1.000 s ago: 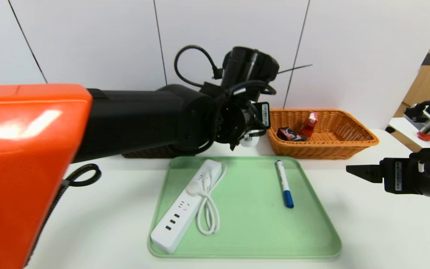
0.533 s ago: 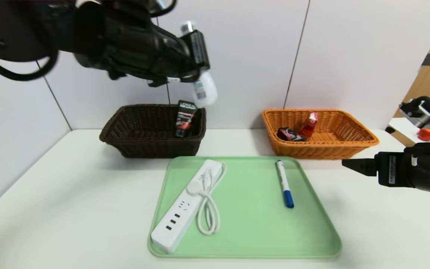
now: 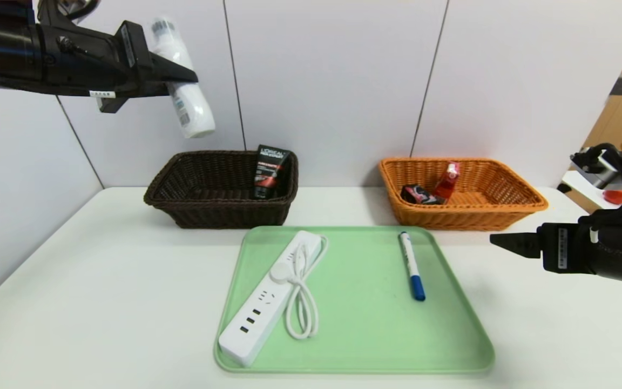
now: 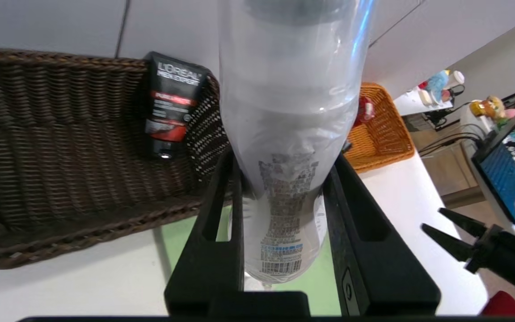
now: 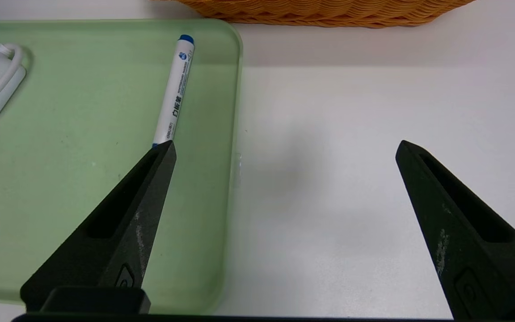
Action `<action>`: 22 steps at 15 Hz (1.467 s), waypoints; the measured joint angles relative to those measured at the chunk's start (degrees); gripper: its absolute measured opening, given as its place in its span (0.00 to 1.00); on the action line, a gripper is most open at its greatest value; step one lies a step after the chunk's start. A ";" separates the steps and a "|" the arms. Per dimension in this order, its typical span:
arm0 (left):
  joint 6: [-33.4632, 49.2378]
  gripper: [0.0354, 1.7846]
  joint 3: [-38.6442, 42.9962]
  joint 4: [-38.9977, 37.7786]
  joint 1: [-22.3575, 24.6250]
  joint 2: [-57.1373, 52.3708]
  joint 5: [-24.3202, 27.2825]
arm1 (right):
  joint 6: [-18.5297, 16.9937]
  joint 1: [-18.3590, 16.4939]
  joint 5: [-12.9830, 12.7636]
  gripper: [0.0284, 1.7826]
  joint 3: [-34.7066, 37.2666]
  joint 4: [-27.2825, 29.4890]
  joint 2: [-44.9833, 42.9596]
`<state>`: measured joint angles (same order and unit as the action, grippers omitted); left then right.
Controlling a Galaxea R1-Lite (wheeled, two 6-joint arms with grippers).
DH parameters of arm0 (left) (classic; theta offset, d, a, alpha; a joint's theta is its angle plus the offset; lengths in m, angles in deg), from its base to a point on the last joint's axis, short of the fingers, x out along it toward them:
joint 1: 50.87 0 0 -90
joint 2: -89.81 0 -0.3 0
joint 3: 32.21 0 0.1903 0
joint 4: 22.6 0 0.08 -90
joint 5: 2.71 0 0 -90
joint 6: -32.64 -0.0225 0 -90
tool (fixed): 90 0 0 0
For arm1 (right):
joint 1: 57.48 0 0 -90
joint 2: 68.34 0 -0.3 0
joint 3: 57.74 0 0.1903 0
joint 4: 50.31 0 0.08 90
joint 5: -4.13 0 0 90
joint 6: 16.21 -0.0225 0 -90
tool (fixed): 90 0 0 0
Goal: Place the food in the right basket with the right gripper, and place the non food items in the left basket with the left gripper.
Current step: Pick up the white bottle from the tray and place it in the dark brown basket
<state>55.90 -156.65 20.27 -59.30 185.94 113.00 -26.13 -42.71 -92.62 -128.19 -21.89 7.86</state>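
Left gripper [image 3: 184, 76] is up high above the far-left part of the tabletop [image 3: 100, 302], clamped on the white bottle [image 3: 184, 89]. Bottle hangs tilted, held mid-body between both fingers (barcode label visible in the left wrist view [image 4: 284, 214]). It sits above the left basket [image 3: 203, 213], slightly toward that basket's left end, well clear of the rim.

Left basket is at the far edge, left of center, with 1 item in it: the black L'Oreal tube [image 3: 269, 172] leaning upright against its right wall.

Right basket [image 3: 505, 213] is at the far edge, right of center, holding 2 items: the red bottle [image 3: 447, 181] leaning, and the black carton [image 3: 418, 194] lying just beside it.

Green tray [image 3: 365, 335] sits mid-tabletop toward the near edge. On it: the power strip [image 3: 268, 302] with coiled cord on the tray's left side, lying diagonal, and the marker [image 3: 411, 265] on the right side, blue cap toward the near edge.

Right gripper [image 3: 505, 244] hovers low near the right edge of the tabletop, just beside the tray's right rim, fingers spread wide with nothing between them.
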 joint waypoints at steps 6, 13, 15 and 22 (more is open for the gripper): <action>-8.39 0.29 4.60 -6.52 4.79 4.83 -2.60 | -0.02 -0.01 0.15 0.95 -0.05 0.00 0.52; -10.59 0.29 5.01 -11.02 4.73 12.76 -13.29 | -0.02 0.05 0.11 0.96 0.15 0.00 1.19; -10.69 0.29 5.02 -14.10 4.63 15.17 -14.67 | 0.04 0.21 0.11 0.96 0.17 0.01 1.35; -11.91 0.29 6.84 -19.40 4.46 19.69 -16.76 | -0.05 0.18 0.11 0.96 0.17 0.01 1.58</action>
<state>43.99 -149.81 0.87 -54.83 205.63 96.24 -26.18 -42.52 -92.51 -128.02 -21.88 9.45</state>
